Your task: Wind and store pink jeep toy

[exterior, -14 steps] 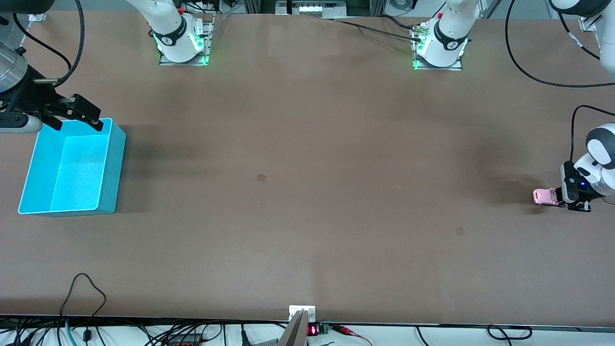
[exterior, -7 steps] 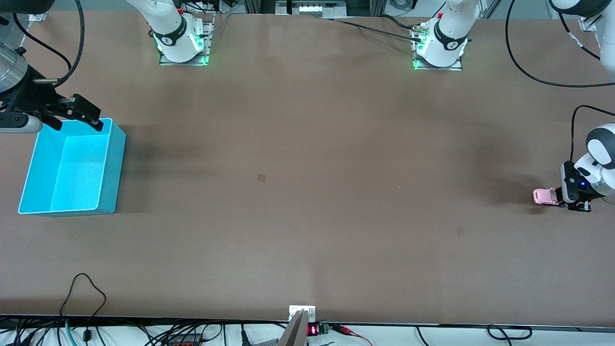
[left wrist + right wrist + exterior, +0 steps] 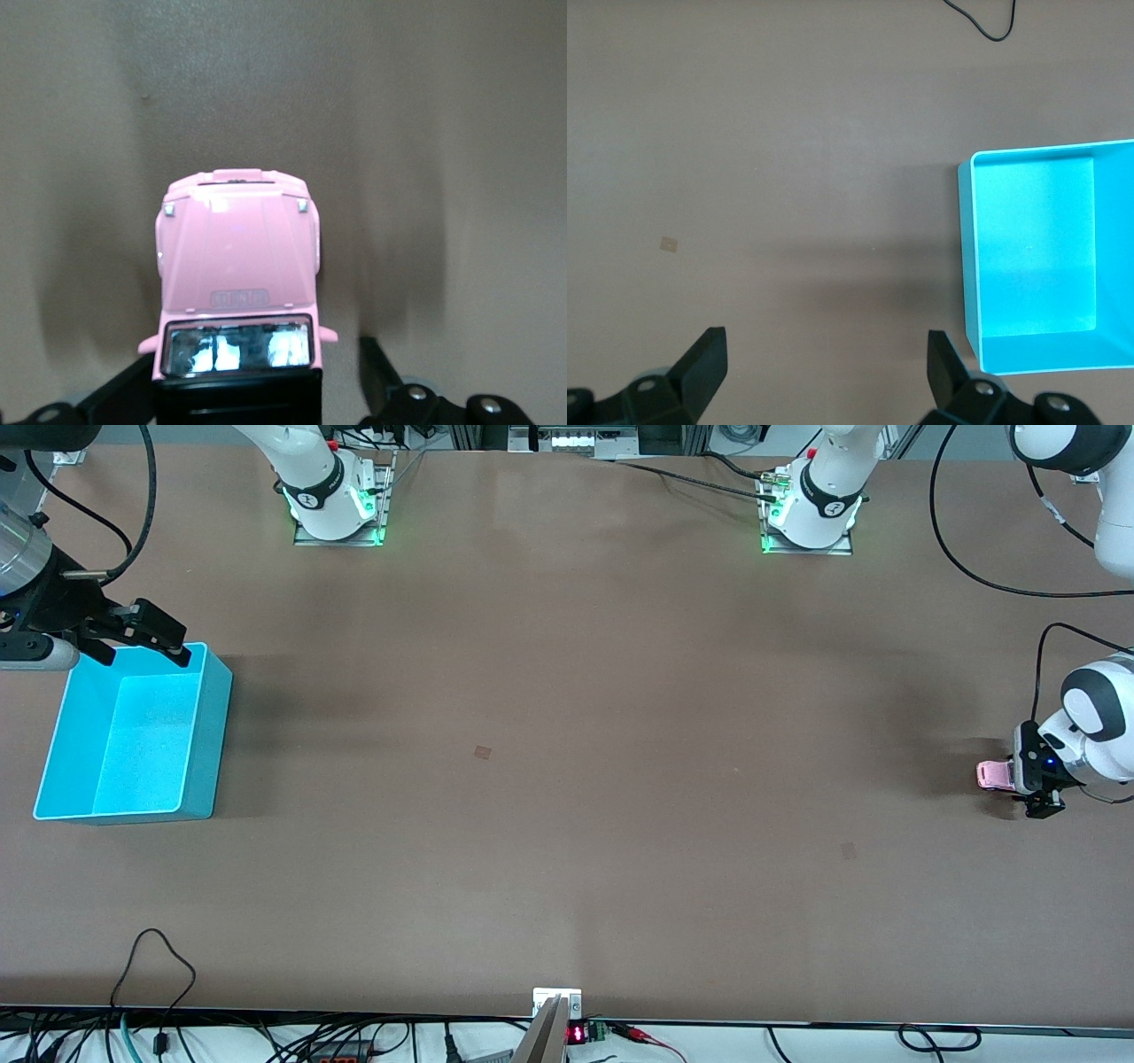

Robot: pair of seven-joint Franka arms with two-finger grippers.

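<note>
The pink jeep toy stands on the table at the left arm's end, its hood toward the right arm's end. In the left wrist view the pink jeep toy has its black rear between my left gripper's fingers. My left gripper is open, low at the table, with a gap between one finger and the jeep's side. The cyan bin is empty at the right arm's end. My right gripper is open and empty, waiting above the bin's edge farthest from the front camera.
Two small dark marks lie on the brown table top. Cables run along the table edge nearest the front camera. The arm bases stand along the edge farthest from the front camera.
My left gripper and the jeep have shifted a little toward the right arm's end and away from the front camera. The right arm has not moved.
</note>
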